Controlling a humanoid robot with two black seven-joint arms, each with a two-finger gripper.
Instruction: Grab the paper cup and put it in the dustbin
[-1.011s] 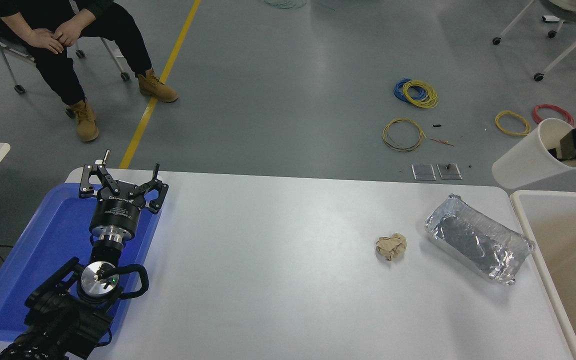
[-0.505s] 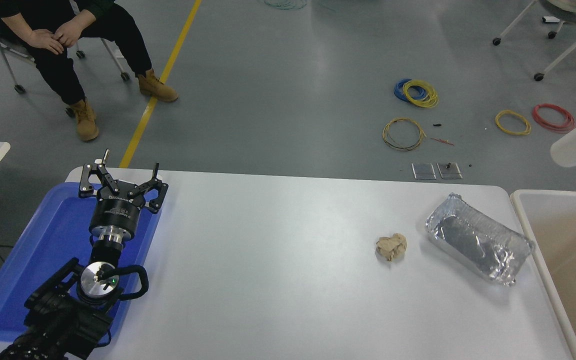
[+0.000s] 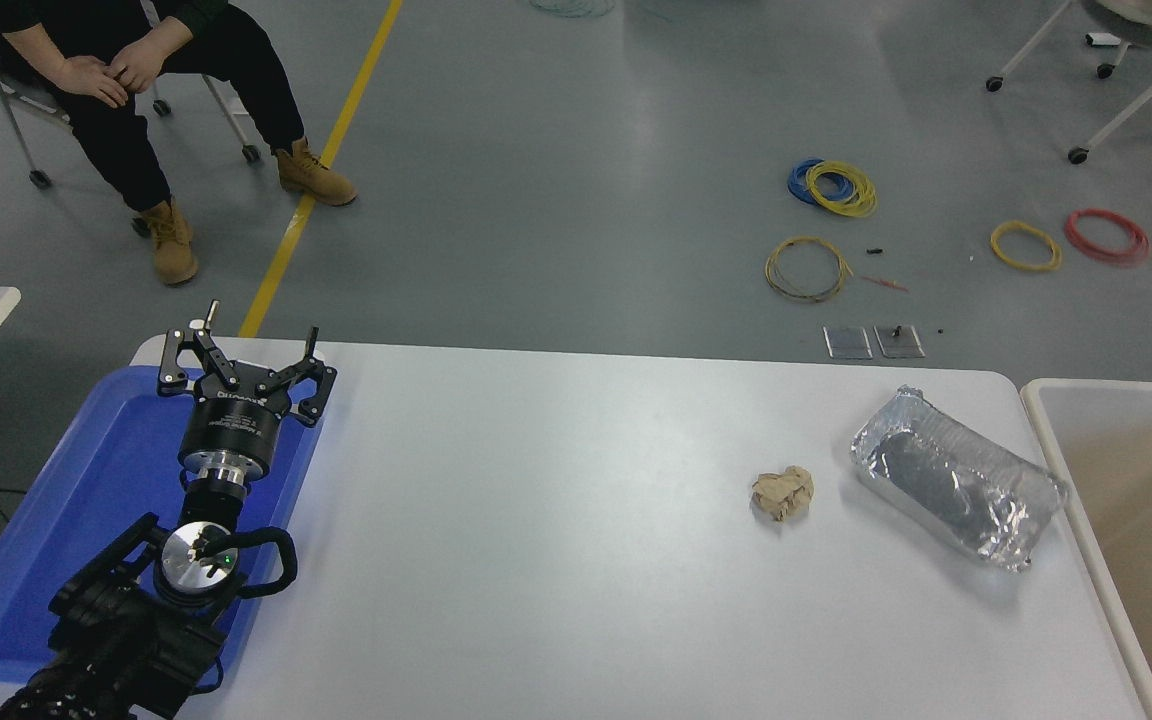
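Paper cup and right gripper are out of view; if released off-target, the cup could miss the dustbin (image 3: 1036, 400); left gripper (image 3: 241, 370) parked, spread wide, empty.

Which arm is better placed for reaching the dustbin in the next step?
Probably right: the dustbin stands at the table's right end, though that arm is out of view. The left gripper hangs over the blue tray at the far left.

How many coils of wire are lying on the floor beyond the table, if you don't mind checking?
5 clear coils: blue and yellow overlapping, a yellowish one nearer the table, then yellow and red further right. A faint tangle at the top edge may be another.
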